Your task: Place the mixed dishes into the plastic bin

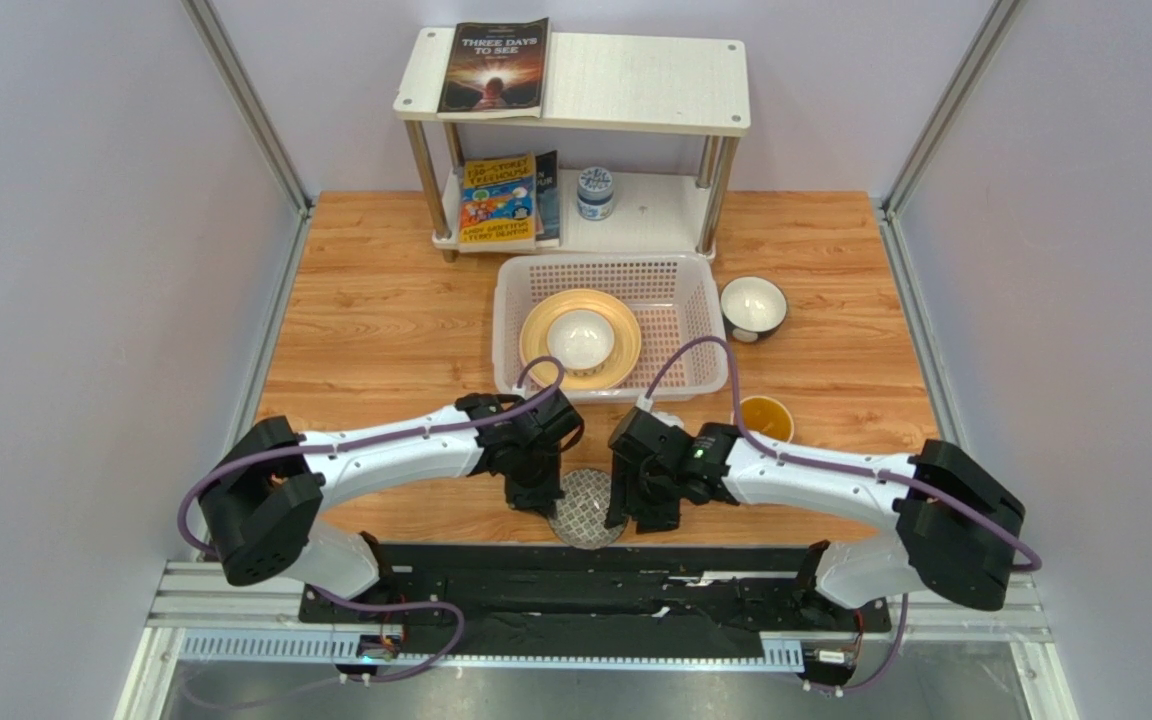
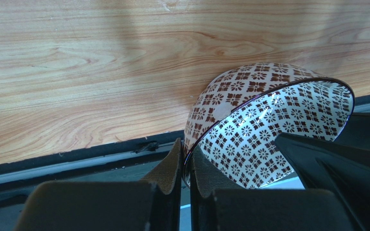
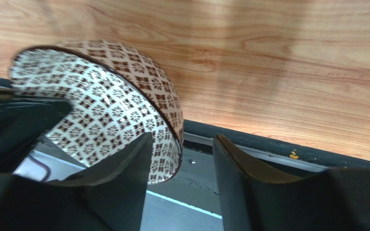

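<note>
The grey patterned bowl [image 1: 585, 507] is at the table's near edge, tilted up on its side between my two grippers. My left gripper [image 1: 534, 495] is shut on its rim; in the left wrist view the pads [image 2: 172, 166] pinch the bowl [image 2: 269, 125] at its left edge. My right gripper [image 1: 642, 510] is open, one finger inside the bowl [image 3: 100, 96] and one outside, not pinching. The plastic bin [image 1: 512, 323] holds the pale yellow plate [image 1: 543, 324] with a white bowl [image 1: 582, 341] on it. Another white bowl [image 1: 754, 305] and the yellow-lined mug [image 1: 766, 419] stand right of the bin. The pink plate is not in view.
A white two-tier shelf [image 1: 642, 83] stands at the back with books and a small blue-and-white jar [image 1: 594, 191]. The black base rail [image 1: 582, 600] runs along the near edge right below the bowl.
</note>
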You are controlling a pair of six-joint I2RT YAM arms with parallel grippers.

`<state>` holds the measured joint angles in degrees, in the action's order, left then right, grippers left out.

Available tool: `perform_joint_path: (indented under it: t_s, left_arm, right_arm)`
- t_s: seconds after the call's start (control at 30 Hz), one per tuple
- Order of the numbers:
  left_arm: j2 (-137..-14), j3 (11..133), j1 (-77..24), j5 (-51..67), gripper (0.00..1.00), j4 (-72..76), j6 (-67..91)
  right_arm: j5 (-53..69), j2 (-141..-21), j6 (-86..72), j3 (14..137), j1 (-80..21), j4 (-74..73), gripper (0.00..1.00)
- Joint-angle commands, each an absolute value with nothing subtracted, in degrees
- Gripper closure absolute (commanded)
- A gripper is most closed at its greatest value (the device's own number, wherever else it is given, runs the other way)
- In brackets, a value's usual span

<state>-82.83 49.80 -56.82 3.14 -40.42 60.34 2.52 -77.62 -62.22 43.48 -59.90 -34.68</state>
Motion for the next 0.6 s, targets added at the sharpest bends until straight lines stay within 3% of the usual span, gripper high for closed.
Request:
perform_joint_path:
  t_s: [0.0, 0.07, 0.1, 0.13, 0.27, 0.3, 0.37, 0.57]
  left_arm:
    - [-81.3, 49.04, -56.87, 2.99, 1.0, -42.97, 59.24]
    - [-81.04, 49.22, -56.78, 2.55, 1.0, -44.03, 59.15]
    - [-80.69, 49.39, -56.78, 1.94, 1.0, -44.64, 59.24]
    - [-80.42, 49.74, -56.6, 1.67, 0.97, -45.26, 59.15]
    - [-75.51, 50.89, -55.55, -1.48, 0.68, -50.95, 59.68]
    - [-71.76, 51.06, -55.11, -3.23, 0.56, -52.19, 60.11]
    - [-65.35, 51.5, -53.18, -5.61, 0.45, -55.62, 60.47]
    - [-53.45, 52.21, -44.92, -8.96, 0.42, -62.92, 59.16]
  right_arm:
    - [0.97, -78.84, -64.68, 43.24, -62.92, -31.64, 0.61]
    - [0.44, -78.93, -65.47, 43.68, -63.8, -32.34, 0.81]
    - [0.09, -78.93, -65.48, 43.94, -64.68, -33.65, 0.96]
    - [0.09, -78.75, -65.39, 44.55, -65.04, -34.01, 0.99]
    - [-2.46, -77.44, -63.9, 47.01, -66.0, -37.7, 1.0]
    - [-3.07, -76.91, -63.03, 47.98, -66.35, -39.97, 1.0]
    - [-4.48, -75.41, -61.36, 50.61, -66.45, -43.31, 1.0]
    - [-5.19, -73.74, -56.61, 61.66, -66.1, -51.4, 1.0]
